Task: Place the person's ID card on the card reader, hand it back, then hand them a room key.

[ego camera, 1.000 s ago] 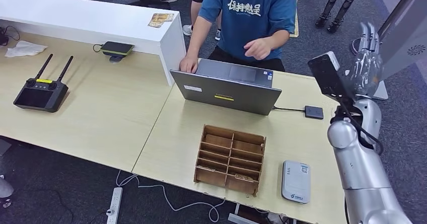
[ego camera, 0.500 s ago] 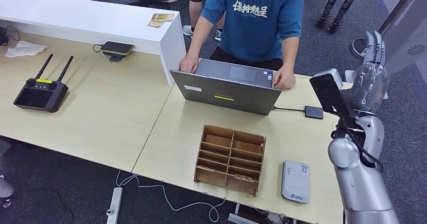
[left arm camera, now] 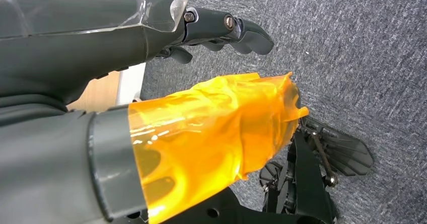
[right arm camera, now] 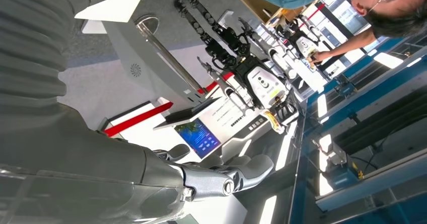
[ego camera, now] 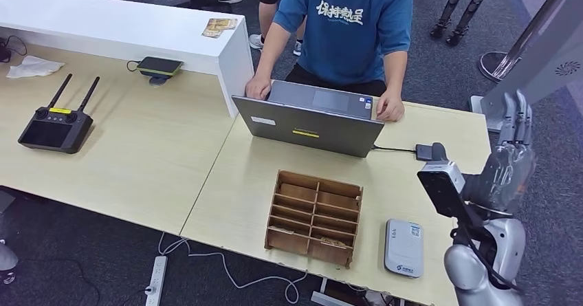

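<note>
Right hand [ego camera: 512, 161] is raised just off the right edge of the table [ego camera: 227, 182], fingers straight, apart and pointing up, with nothing in them; the right wrist view agrees, showing the fingers extended and bare. Left hand [left arm camera: 151, 43] hangs over grey carpet, fingers loosely apart from the taped thumb, holding nothing. The whereabouts of the ID card cannot be told from these views. The person [ego camera: 350, 31] stands at the far edge with one hand at the laptop's left far corner and the other resting on the table just beside its right end. The reader [ego camera: 403, 247] lies flat near the front right corner, just beside the wooden box [ego camera: 315, 217] and apart from it; what sits in the box's front compartments is too small to identify. Judgement: the step in hand is taking the card from the person, and the task is at its start. To do it well, the right hand should turn palm-up and reach in over the right edge toward the person, low enough to be offered to, clear of the laptop lid and its cable. Fingers should close only once the card lies flat against them, gripping by one end so the rest can be laid square on the reader. Risk noted: a thin card pinched too lightly may slip.
</note>
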{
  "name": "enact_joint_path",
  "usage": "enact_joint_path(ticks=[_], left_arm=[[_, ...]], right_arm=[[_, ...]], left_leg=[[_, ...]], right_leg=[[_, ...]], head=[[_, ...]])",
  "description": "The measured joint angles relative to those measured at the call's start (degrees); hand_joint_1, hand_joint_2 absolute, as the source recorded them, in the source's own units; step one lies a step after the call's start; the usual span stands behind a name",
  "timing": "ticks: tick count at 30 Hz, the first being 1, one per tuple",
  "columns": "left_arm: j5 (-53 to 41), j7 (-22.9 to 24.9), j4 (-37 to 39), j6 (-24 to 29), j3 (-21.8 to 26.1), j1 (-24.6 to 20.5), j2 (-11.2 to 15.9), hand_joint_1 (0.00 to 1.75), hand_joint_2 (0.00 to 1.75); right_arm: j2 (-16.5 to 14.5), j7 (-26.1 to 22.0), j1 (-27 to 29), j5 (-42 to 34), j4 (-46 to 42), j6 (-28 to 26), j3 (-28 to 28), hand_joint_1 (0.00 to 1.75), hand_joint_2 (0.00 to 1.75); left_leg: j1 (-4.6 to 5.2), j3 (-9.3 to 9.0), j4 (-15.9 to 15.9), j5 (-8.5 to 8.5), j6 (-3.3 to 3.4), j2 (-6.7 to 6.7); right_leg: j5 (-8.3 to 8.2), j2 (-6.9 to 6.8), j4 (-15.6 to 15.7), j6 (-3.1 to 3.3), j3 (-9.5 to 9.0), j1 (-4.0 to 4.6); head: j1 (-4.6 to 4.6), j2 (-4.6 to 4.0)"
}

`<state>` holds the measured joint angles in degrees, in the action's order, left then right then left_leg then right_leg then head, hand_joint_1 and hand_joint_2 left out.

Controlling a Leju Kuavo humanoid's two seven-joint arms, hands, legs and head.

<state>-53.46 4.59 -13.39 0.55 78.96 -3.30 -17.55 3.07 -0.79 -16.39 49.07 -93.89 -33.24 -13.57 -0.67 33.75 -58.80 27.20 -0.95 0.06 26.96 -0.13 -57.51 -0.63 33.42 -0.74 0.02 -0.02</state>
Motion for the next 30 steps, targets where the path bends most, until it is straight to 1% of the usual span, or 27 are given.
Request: enact_joint_path(ticks=[10,13,23,28,30], left_arm=[[0.05,-0.01,-0.01,0.01,0.03,0.0,-0.01,0.0,0.0],[0.54,-0.13,-0.01,0.09,0.1,0.01,-0.06,0.0,0.0],[2.5,-1.07,-0.31,0.6,1.4,0.15,-0.33,0.0,0.0],[4.42,-2.93,-0.29,1.43,2.64,0.27,-0.56,0.0,0.0],[4.76,-3.07,-0.29,1.52,2.88,0.3,-0.58,0.0,0.0]], right_arm=[[0.37,-0.01,0.84,0.01,-1.63,-0.04,0.02,0.0,1.75],[0.39,-0.48,2.19,0.13,-2.25,-0.46,0.26,0.0,1.75],[0.34,-2.37,13.93,2.74,-6.81,-2.35,1.05,0.0,1.75],[-0.83,-2.85,23.59,7.69,-9.88,-5.33,0.0,0.0,1.75],[-1.46,-2.81,26.21,8.3,-10.49,-6.0,-0.48,0.0,1.75]], left_leg=[[0.0,-0.02,0.0,-0.01,0.0,0.0],[0.0,-0.01,0.0,0.0,0.0,-0.04],[0.0,-0.01,0.0,0.05,0.01,-0.06],[-0.02,0.0,0.02,0.12,-0.03,-0.22],[-0.02,-0.03,0.03,0.15,-0.08,-0.17]], right_leg=[[-0.01,0.0,0.0,0.01,-0.01,0.0],[0.01,-0.05,0.0,0.01,-0.01,0.0],[0.12,-0.09,0.0,0.04,-0.03,0.0],[0.22,-0.25,0.0,0.05,-0.09,0.02],[0.23,-0.18,0.0,0.06,-0.07,0.02]], head=[[-0.02,0.0],[-0.01,0.0],[-0.02,0.0],[-0.02,0.0],[-0.04,0.0]])
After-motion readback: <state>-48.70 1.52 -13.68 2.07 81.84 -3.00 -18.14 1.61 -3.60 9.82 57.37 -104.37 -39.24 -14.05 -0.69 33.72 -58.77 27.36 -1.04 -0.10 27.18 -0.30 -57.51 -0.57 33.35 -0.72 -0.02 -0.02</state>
